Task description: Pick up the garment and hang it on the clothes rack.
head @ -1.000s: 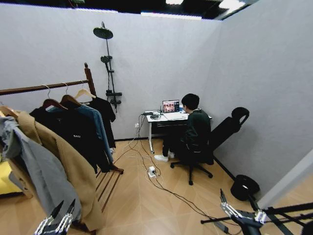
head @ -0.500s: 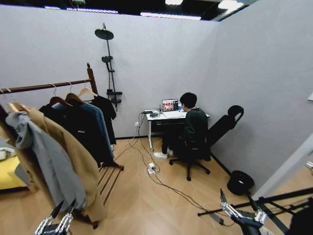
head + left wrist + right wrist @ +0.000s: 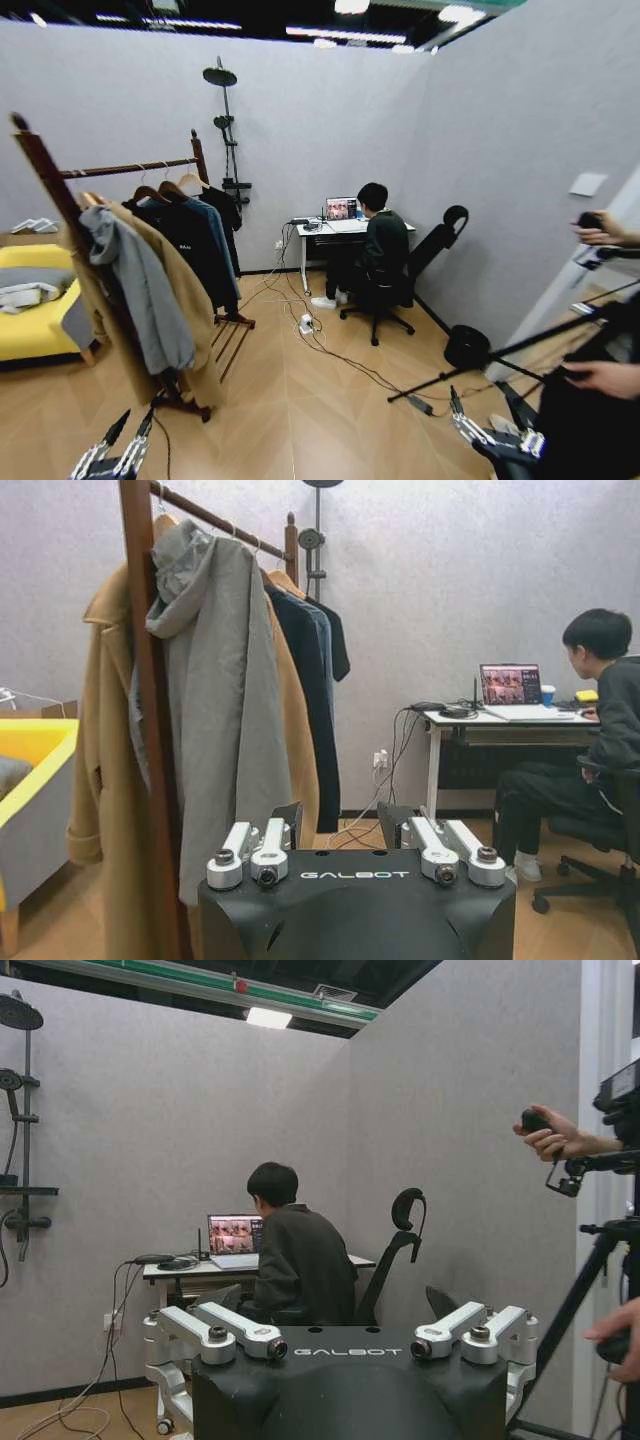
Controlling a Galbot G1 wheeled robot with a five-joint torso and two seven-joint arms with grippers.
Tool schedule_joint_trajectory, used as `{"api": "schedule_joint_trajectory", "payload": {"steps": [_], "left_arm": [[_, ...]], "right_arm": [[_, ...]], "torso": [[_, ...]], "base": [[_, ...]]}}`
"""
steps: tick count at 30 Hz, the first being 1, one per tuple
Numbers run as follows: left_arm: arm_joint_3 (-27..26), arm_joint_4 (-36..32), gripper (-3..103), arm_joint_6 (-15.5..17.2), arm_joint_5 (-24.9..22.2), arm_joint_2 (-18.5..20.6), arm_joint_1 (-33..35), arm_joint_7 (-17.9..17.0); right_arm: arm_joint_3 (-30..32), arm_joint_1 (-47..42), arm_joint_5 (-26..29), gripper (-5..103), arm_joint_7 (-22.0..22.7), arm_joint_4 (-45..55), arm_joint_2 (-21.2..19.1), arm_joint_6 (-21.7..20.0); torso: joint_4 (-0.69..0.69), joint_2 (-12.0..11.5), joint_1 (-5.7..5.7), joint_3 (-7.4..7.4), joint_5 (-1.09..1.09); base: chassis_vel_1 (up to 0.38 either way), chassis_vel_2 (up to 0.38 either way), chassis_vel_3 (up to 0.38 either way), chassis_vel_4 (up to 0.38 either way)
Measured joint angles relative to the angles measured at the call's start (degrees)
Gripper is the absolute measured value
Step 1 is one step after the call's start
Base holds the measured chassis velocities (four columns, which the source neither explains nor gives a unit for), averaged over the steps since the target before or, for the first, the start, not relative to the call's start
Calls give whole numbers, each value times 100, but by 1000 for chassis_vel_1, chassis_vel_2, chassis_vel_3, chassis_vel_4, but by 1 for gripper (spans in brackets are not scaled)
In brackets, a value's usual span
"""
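the black long-sleeved garment with white chest lettering (image 3: 183,245) already hangs by its wooden hanger on the dark reddish-brown wooden clothes rack (image 3: 130,167), while the left gripper (image 3: 128,428) and right gripper (image 3: 478,405) hover low, both spread and empty, suggesting completion.

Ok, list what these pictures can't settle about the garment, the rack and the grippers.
- Garment: the head view makes its chest lettering too small to read; in the left wrist view the grey coat covers most of it.
- Clothes rack: parts of its base are behind coats.
- Left gripper, right gripper: both open, bodies cut off at the head view's bottom edge.
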Motion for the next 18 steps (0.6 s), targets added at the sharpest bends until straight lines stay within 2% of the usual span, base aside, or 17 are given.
{"api": "schedule_joint_trajectory", "payload": {"steps": [4,5,6,8,10,12,18], "left_arm": [[0,0,46,0,0,0,0,1],[0,0,46,0,0,0,1,-3],[0,0,46,0,0,0,1,-3],[0,0,46,0,0,0,1,2],[0,0,46,0,0,0,0,4],[0,0,46,0,0,0,0,0],[0,0,46,0,0,0,-1,0]], "right_arm": [[0,0,0,100,0,0,0,0],[0,0,0,100,0,0,0,0],[0,0,0,100,0,0,0,0],[0,-1,0,100,1,0,0,0],[0,-2,0,100,1,0,1,0],[0,1,0,100,1,0,0,0],[0,2,0,100,1,0,0,0]], "torso": [[-2,4,-6,-3,0],[3,4,-7,-3,-1],[3,4,-7,-3,-1],[-5,4,-7,-3,1],[-7,5,-8,-4,2],[3,2,-5,-2,-1],[-1,-6,7,2,-1]], "base": [[325,-329,-322,350],[265,-267,-301,245],[265,-267,-301,245],[171,-138,-196,161],[-17,-149,-61,59],[-19,8,-21,55],[-42,59,57,-54]]}}
